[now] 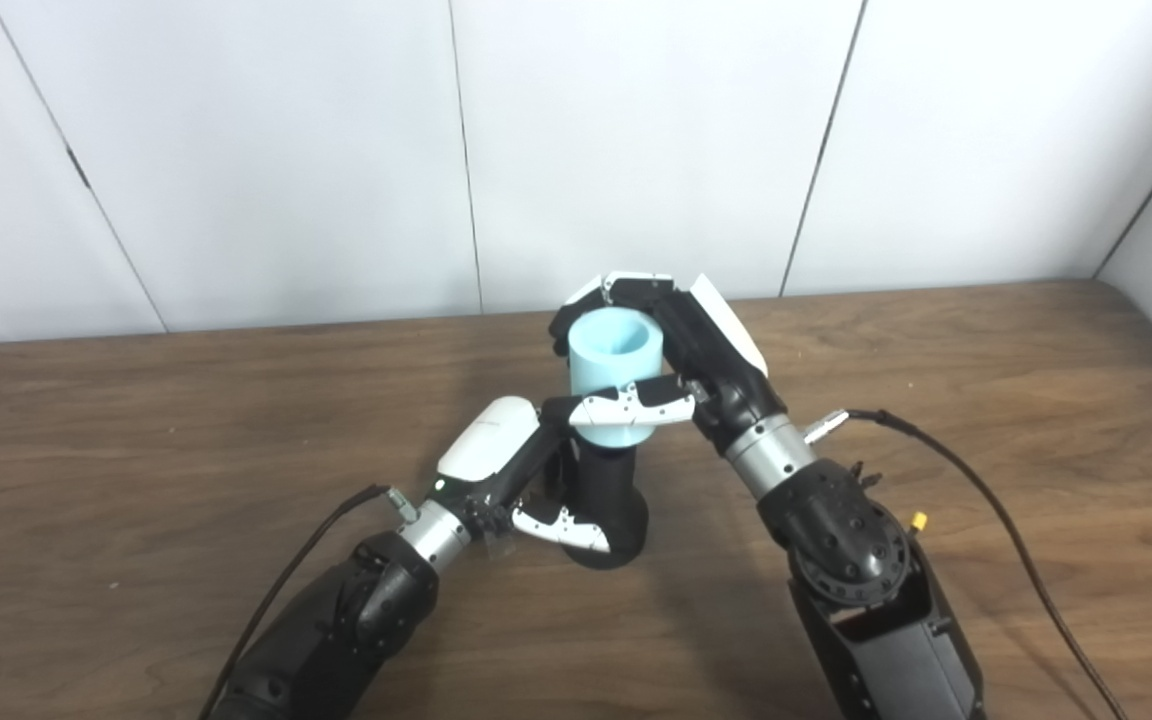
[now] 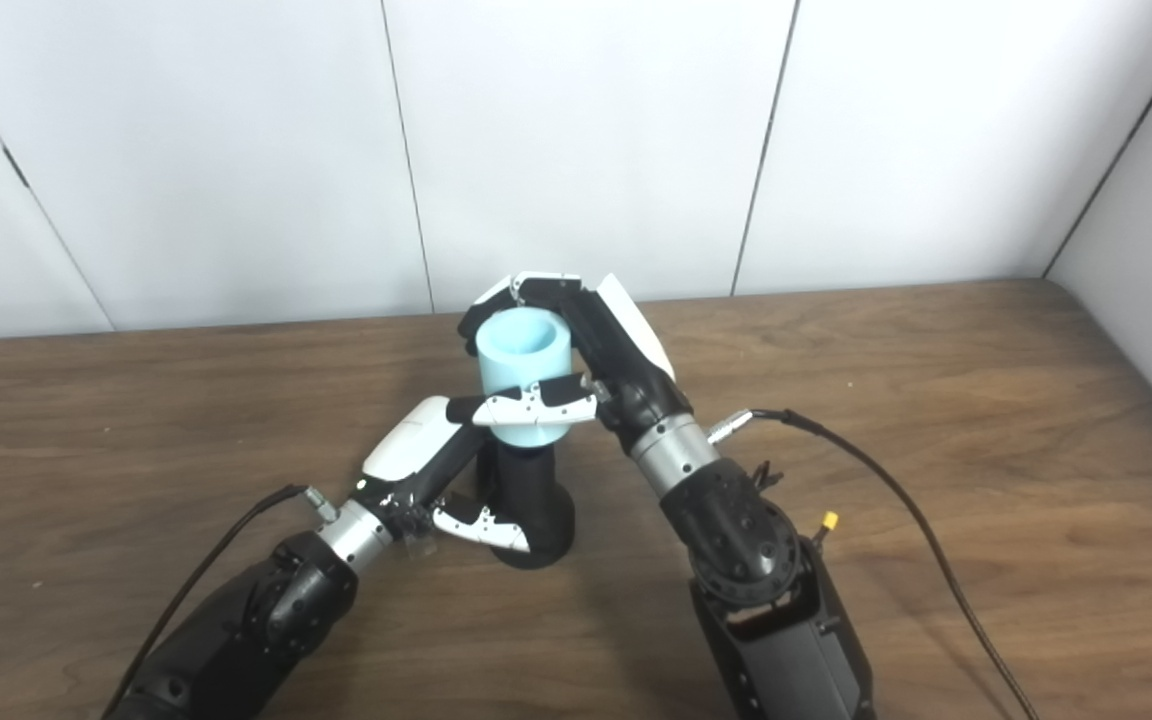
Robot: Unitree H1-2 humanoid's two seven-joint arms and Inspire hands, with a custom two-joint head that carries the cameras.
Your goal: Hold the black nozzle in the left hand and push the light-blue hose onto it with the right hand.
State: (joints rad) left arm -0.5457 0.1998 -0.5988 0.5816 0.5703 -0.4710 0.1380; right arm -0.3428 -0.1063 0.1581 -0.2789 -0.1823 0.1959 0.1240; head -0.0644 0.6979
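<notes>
The black nozzle (image 1: 608, 500) stands upright on its wide base near the middle of the wooden table (image 1: 136, 440). My left hand (image 1: 516, 470) is shut on it from the left, its fingers wrapped round the stem and base. The light-blue hose (image 1: 616, 365), a short open tube, sits upright over the top of the nozzle. My right hand (image 1: 681, 350) is shut on the hose from the right and behind. The nozzle's top is hidden inside the hose. The same shows in the right eye view: nozzle (image 2: 528, 495), hose (image 2: 526, 375), left hand (image 2: 426, 465), right hand (image 2: 601, 345).
A black cable (image 1: 986, 500) runs from my right wrist across the table toward the bottom right. Another cable (image 1: 306, 560) trails from my left wrist. White wall panels (image 1: 636, 140) stand right behind the table's far edge.
</notes>
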